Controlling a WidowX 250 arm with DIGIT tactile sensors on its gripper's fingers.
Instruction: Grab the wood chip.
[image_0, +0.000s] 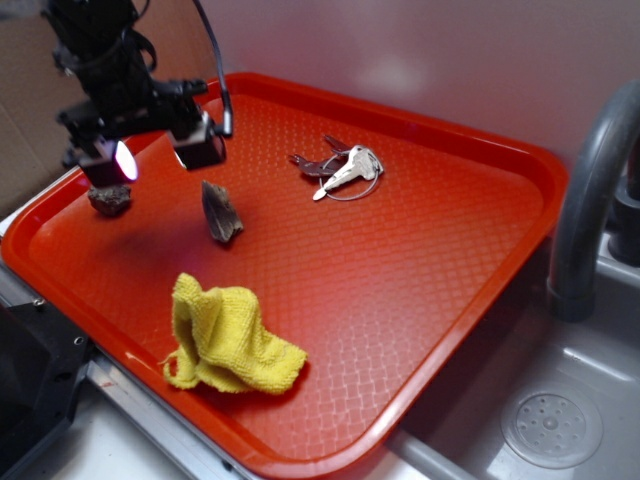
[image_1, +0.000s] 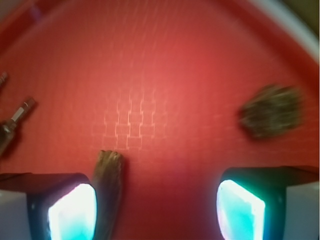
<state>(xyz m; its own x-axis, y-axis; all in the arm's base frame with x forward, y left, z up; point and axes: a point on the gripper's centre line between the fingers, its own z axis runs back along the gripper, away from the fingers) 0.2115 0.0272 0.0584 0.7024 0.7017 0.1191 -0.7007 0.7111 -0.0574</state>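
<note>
The wood chip (image_0: 221, 212) is lying flat on the red tray (image_0: 420, 250), a small grey-brown sliver with streaky grain, narrowing toward one end. In the wrist view the wood chip (image_1: 107, 192) is showing as a long brown strip running up from the bottom edge, its blunt end pointing up

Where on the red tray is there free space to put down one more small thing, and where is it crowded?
The widest bare patch of the tray lies right of the yellow cloth and below the keys. A smaller one lies between the keys and the wood chip. The far-left corner is crowded: the open gripper hovers over the chip and the rock.
</note>
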